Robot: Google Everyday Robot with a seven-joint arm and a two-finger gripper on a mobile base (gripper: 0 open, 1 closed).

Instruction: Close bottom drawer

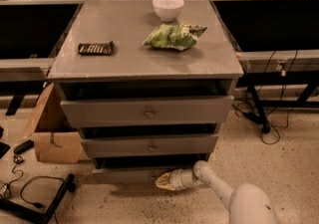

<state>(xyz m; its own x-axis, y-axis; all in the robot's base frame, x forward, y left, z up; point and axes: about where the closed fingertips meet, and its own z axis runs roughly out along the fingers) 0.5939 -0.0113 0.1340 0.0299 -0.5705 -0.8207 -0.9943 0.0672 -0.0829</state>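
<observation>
Low by the speckled floor (284,168), the bottom drawer (124,174) stands slightly out of the grey cabinet (129,68) — my end effector (165,181) sits at its front, right of centre, open or closed I cannot tell — so the push goes straight inward.

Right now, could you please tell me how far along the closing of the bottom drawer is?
Done: the approach. The pincer is down low, at the front of the bottom drawer, near its middle, and appears to touch it. In hand: the inward push, judging by that contact. Left: the closing itself. The drawer is not yet shut; a dark gap shows above its front.
</observation>
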